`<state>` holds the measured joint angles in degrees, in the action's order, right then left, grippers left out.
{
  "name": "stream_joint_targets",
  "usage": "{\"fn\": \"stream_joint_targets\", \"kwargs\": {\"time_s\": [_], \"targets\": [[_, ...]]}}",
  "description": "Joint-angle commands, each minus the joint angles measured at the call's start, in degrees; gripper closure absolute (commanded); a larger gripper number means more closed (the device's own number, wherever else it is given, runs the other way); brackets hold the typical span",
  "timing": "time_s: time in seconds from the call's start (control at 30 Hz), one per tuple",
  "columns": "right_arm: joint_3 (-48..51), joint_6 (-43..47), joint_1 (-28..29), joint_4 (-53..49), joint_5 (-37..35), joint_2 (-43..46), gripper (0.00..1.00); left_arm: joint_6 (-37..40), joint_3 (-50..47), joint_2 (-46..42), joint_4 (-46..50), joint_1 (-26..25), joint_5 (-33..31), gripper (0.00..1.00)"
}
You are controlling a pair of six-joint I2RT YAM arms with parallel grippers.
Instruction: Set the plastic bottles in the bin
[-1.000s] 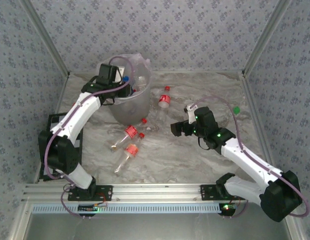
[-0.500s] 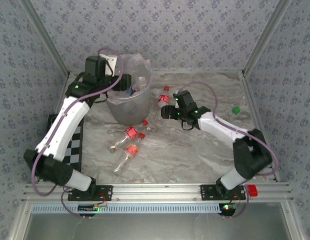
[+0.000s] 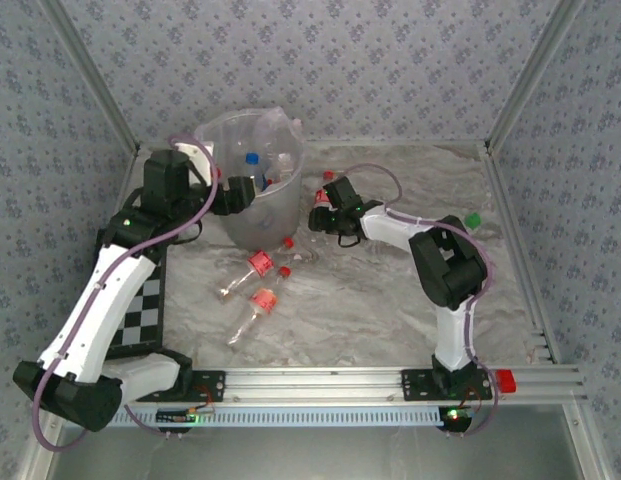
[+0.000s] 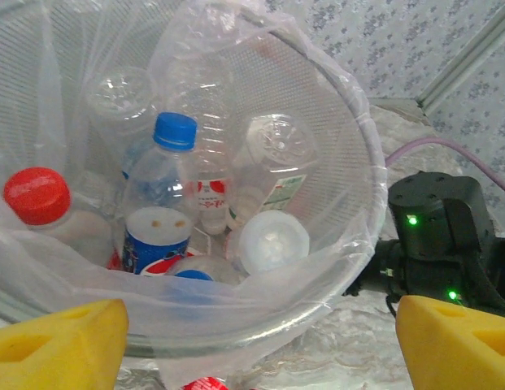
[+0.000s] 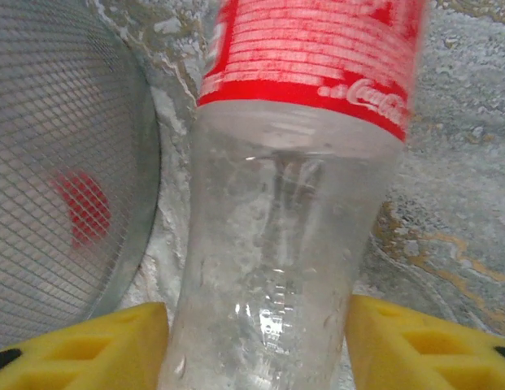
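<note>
plastic bottle (image 5: 276, 244): clear, red label, by bin (image 5: 65, 162) | right hand (image 5: 256, 345): closed against both its sides | left hand (image 4: 256, 341): wide, empty

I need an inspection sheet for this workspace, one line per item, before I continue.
Surface: marbled table cover, wrinkled.
Job's things: bag-lined bin holds several bottles, one blue-capped bottle among them; loose bottles lie before it, a green-capped one near right edge.
Clutter: checkerboard at left.
Grippers: left gripper at bin rim, jaws open; right gripper jaws press both sides of red-label bottle.
Cables: lilac cable along each arm, none seen snagged.
Surroundings: patterned walls; aluminium rail at near edge.
</note>
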<state>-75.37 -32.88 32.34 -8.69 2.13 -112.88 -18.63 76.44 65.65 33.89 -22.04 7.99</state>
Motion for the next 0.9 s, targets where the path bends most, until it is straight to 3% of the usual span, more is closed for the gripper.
{"fn": "stream_joint_targets", "kwargs": {"time_s": [0.0, 0.17, 0.47, 0.7, 0.87], "targets": [[-0.4, -0.9, -0.5, -0.6, 0.0, -0.2, 0.54, -2.4, 0.6, 1.1, -3.4, -0.1, 5.2, 0.15], [6.2, 1.8, -1.8, -2.1, -1.0, 8.9, 0.69, -5.2, 2.8, 3.4, -5.8, -0.5, 9.3, 0.15], [28.1, 19.5, -4.0, -3.4, 1.9, 39.3, 0.72, -11.4, 8.3, 8.7, -10.7, -1.9, 15.0, 0.15], [43.5, 20.4, -3.1, 6.6, 7.7, 66.4, 0.76, -11.8, 16.2, 15.3, -11.7, -9.8, 15.3, 0.17], [46.8, 20.2, -1.7, 11.7, 9.7, 75.8, 0.77, -12.7, 20.4, 21.4, -12.2, -14.9, 15.4, 0.18]]}}
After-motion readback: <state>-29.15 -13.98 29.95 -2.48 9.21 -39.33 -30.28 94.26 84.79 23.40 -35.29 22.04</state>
